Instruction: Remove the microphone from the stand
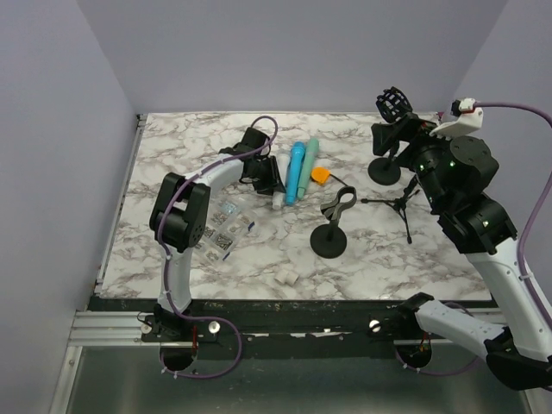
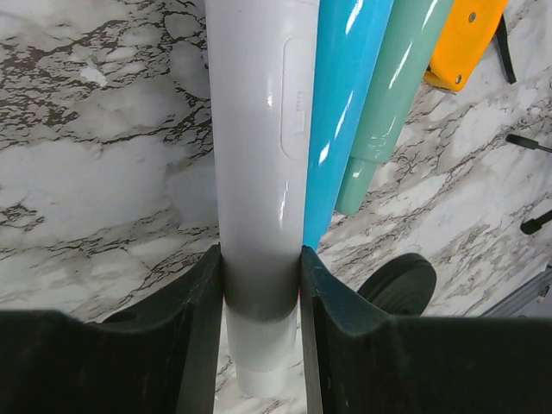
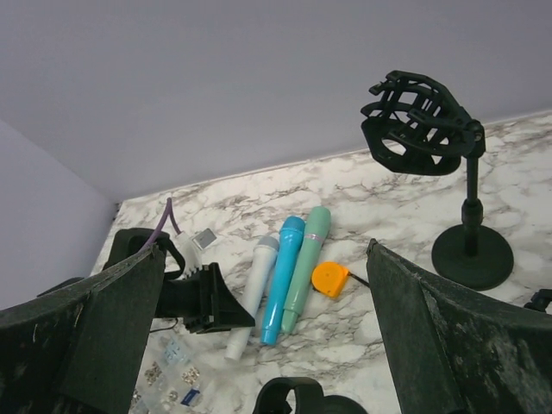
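Observation:
A white microphone (image 2: 254, 155) lies flat on the marble table, next to a blue one (image 2: 345, 103) and a green one (image 2: 392, 103). My left gripper (image 2: 259, 259) is shut on the white microphone's lower body. The grip also shows in the top view (image 1: 269, 177) and the right wrist view (image 3: 226, 302). A black clip stand (image 1: 330, 233) on a round base stands in the middle with its clip empty. A black shock-mount stand (image 3: 423, 121) at the back right is also empty. My right gripper (image 3: 267, 250) is open and empty, raised near the shock-mount stand (image 1: 390, 108).
An orange tape measure (image 1: 320, 175) lies right of the green microphone. A small black tripod (image 1: 398, 204) stands between the two stands. A clear box of small parts (image 1: 222, 231) lies left of centre. A small white piece (image 1: 286, 277) sits near the front edge.

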